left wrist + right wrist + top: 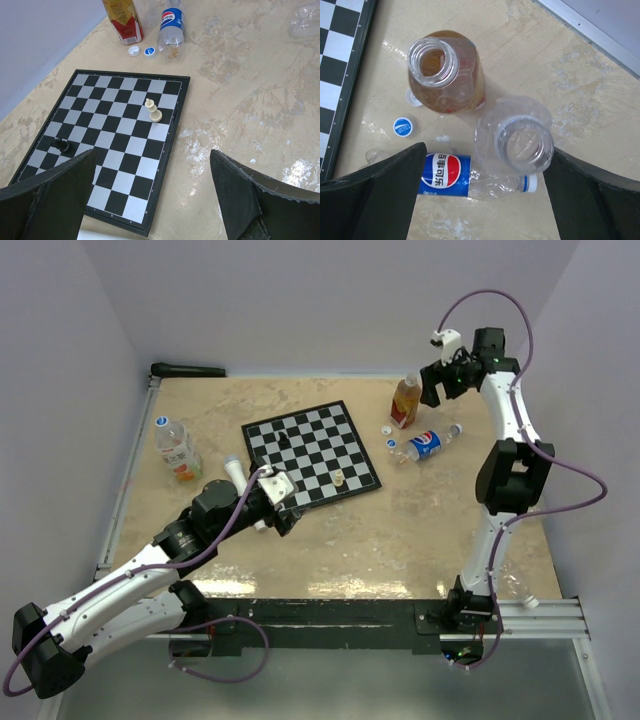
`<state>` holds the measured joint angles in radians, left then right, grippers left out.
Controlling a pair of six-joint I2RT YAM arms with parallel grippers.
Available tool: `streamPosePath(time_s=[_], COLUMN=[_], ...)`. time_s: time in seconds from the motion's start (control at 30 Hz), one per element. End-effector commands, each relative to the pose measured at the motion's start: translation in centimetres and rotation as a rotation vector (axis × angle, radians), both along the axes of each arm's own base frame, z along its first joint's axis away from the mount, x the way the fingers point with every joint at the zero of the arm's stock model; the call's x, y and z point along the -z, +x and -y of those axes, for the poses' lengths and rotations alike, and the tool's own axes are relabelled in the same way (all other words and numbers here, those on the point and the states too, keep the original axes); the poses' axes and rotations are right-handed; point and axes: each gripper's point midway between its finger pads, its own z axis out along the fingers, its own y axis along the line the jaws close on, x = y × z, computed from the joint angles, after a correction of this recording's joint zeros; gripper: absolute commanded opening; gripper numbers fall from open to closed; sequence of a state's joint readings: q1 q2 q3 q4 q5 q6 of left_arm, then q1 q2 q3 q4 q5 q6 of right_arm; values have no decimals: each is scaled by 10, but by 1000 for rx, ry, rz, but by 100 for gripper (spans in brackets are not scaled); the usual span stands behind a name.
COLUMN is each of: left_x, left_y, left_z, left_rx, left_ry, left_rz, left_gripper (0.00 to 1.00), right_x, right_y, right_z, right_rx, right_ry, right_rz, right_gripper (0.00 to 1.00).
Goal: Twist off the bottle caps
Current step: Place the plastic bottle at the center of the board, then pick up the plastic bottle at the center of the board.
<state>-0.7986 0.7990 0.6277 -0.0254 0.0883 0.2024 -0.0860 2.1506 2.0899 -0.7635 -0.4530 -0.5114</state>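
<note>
Top: left gripper (277, 490) over the near corner of the chessboard (312, 452), right gripper (440, 380) beside the amber bottle (405, 400). Left wrist: jaws wide, empty; white cap (133, 50) and blue cap (149, 51) lie loose on the table (240, 75) past the board. Right wrist: jaws wide, gripping nothing; blue cap beside the open amber bottle.

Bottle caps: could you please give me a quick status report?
Left gripper open, empty. Right gripper open above clear bottle. Blue cap and white cap off, lying loose; Pepsi bottle capped. Nothing blocking.
</note>
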Motion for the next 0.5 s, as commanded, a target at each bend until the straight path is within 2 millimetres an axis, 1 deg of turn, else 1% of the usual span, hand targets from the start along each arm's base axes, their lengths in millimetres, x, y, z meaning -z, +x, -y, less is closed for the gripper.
streamPosePath(time_s=[0.0,0.2,0.3,0.43,0.47], left_x=[-20,-21,-22,-23,-23], left_y=[5,4,4,5,5], left_z=[-1,-2,-2,-3,-4], left_rx=[-13,-15,-16,-21,-23], left_ry=[-33,-36,-36,-41,-41], left_rz=[51,55,55,59,59], left_gripper=[100,100,100,100,100], right_x=[-53,-63,-67,-88,-89], right_y=[-7,-20,-31,-51,-56], right_z=[5,15,18,24,24], right_rx=[26,61,77,112,115], right_ry=[-13,-34,-49,-69,-68], right_rz=[126,164,183,249,259], right_gripper=[98,98,98,98,98])
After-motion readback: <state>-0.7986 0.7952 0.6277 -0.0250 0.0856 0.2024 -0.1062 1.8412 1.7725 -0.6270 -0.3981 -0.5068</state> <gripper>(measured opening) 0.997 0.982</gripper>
